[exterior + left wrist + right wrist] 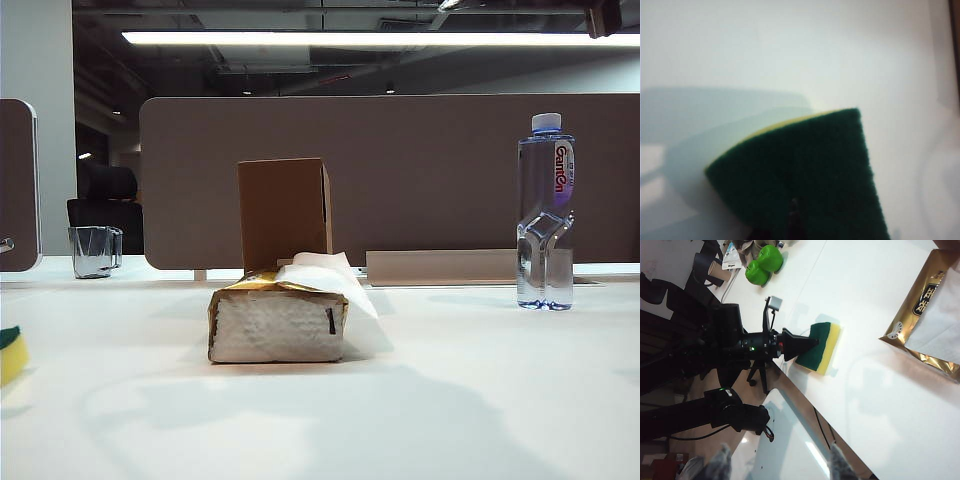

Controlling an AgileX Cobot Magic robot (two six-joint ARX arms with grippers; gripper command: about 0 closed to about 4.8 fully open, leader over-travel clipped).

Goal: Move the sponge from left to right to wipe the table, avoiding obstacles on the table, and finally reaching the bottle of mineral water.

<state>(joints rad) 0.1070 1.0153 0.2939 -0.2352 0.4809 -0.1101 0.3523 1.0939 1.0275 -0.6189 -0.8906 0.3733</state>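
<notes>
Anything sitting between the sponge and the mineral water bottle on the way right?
Yes. The left gripper holds the sponge at the table's far left; the tissue pack, cardboard box behind it, stands mid-table before the bottle.

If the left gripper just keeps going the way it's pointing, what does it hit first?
Nothing separate: the left gripper is shut on the sponge. Ahead is bare table; the tissue pack lies farther right, probably off that line, though depth is unclear.

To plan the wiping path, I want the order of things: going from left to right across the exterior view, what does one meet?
sponge → glass cup → tissue pack → water bottle. The cardboard box stands behind the tissue pack and overlaps it, so I leave it out.
</notes>
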